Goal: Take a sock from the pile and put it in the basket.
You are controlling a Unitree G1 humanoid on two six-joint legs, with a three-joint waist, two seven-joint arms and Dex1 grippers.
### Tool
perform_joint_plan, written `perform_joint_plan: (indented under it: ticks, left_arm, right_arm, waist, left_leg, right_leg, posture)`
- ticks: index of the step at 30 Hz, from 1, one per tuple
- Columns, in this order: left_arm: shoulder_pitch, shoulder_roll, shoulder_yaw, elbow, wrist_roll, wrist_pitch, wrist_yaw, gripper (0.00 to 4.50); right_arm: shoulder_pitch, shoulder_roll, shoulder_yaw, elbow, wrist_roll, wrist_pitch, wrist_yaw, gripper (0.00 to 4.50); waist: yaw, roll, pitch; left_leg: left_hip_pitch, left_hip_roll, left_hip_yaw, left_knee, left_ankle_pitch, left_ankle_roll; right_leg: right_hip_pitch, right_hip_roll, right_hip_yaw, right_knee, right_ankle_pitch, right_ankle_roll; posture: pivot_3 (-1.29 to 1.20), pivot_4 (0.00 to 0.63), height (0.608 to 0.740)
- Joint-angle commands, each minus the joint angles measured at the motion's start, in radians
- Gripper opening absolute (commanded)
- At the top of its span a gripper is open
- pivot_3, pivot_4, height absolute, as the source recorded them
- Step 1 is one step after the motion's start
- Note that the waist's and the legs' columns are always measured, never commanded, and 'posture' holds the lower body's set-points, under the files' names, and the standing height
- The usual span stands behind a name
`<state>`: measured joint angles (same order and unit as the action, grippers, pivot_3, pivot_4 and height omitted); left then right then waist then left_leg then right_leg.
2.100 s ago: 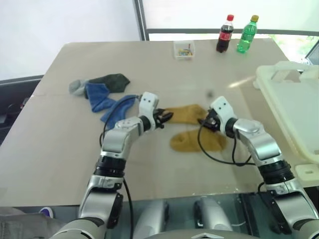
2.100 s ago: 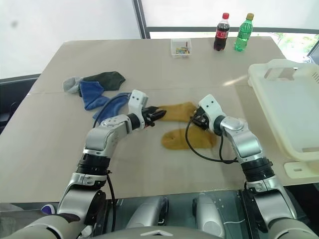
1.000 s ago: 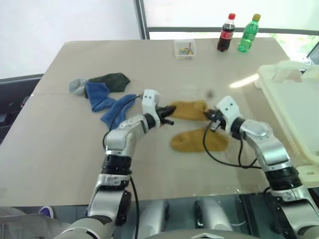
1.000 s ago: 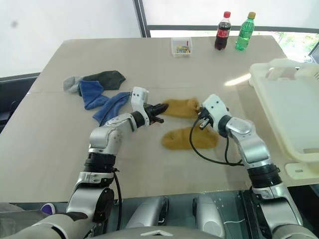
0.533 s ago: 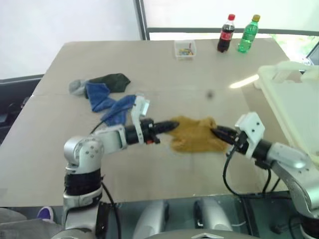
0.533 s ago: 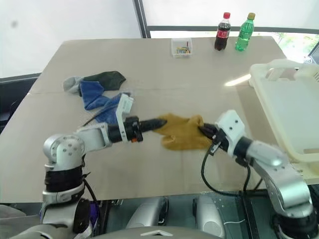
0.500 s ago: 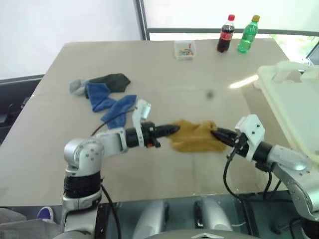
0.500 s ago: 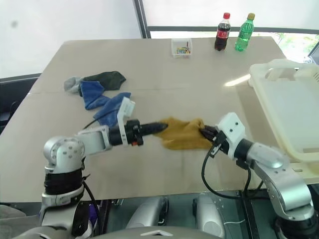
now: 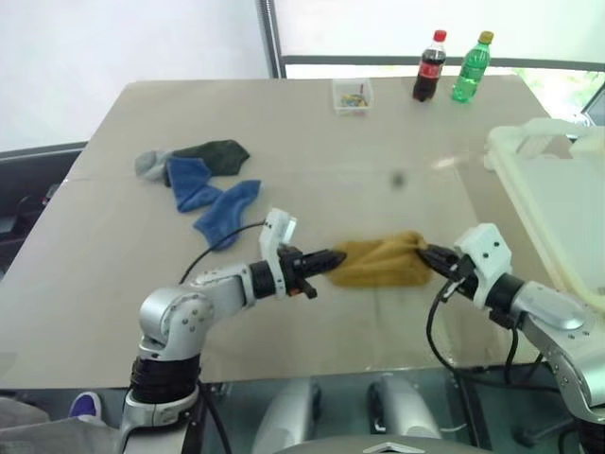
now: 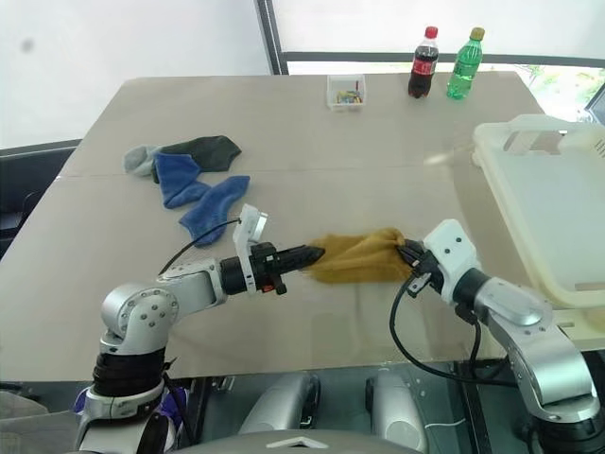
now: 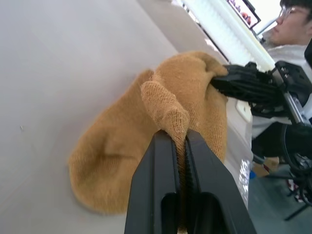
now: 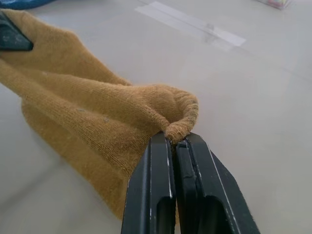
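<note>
A mustard yellow sock [image 9: 383,264] hangs stretched between my two grippers near the table's front edge. My left gripper [image 9: 333,257] is shut on its left end, and in the left wrist view the fingers [image 11: 161,170] pinch a fold of the sock [image 11: 146,146]. My right gripper [image 9: 431,253] is shut on the right end, clamping the cuff [image 12: 180,117]. The pile [image 9: 200,177] of blue, dark green and grey socks lies at the left, farther back. The cream-white basket [image 9: 553,189] stands at the right edge.
A cola bottle [image 9: 427,66], a green bottle [image 9: 471,66] and a small clear box [image 9: 351,94] stand at the far edge. A person [image 11: 292,29] shows in the left wrist view beyond the basket. Black cables loop beside both wrists.
Both grippers have drawn back toward the table's near edge, dragging the mustard sock with them and pulling it into a stretched band. The pile has not moved.
</note>
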<state>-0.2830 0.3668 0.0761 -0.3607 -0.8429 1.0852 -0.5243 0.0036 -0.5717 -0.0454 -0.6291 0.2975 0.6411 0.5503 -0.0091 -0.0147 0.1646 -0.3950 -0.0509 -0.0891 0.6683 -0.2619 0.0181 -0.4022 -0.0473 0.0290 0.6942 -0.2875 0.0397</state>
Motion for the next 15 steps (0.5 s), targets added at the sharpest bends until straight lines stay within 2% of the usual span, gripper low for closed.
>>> perform_joint_plan:
  ticks: [1, 8, 15]
  left_arm:
    - [0.027, -0.005, -0.020, 0.042, 0.082, -0.091, 0.024, 0.01]
    - [0.055, -0.058, -0.082, 0.075, 0.137, -0.132, 0.044, 0.01]
    - [0.061, -0.042, -0.039, -0.004, 0.060, -0.106, 0.016, 0.01]
  right_arm:
    - [0.012, 0.005, 0.001, 0.033, -0.021, -0.051, -0.008, 0.05]
    - [0.059, -0.001, 0.028, 0.147, -0.079, -0.154, -0.003, 0.05]
    - [0.067, -0.013, 0.001, 0.077, -0.057, -0.157, 0.017, 0.05]
  waist:
    - [0.000, 0.000, 0.000]
    - [0.004, 0.000, 0.000]
    - [0.001, 0.000, 0.000]
  left_leg:
    - [0.000, 0.000, 0.000, 0.000, 0.000, 0.000]
    - [-0.001, -0.001, 0.000, 0.000, 0.000, 0.001]
    - [-0.001, 0.000, 0.000, 0.000, -0.001, 0.002]
  right_leg:
    - [0.000, 0.000, 0.000, 0.000, 0.000, 0.000]
    - [0.000, -0.001, 0.000, -0.001, 0.000, 0.000]
    - [0.000, 0.000, 0.000, 0.000, 0.000, 0.000]
  posture:
    - [0.00, 0.150, 0.740]
    - [0.00, 0.150, 0.740]
    - [0.00, 0.150, 0.740]
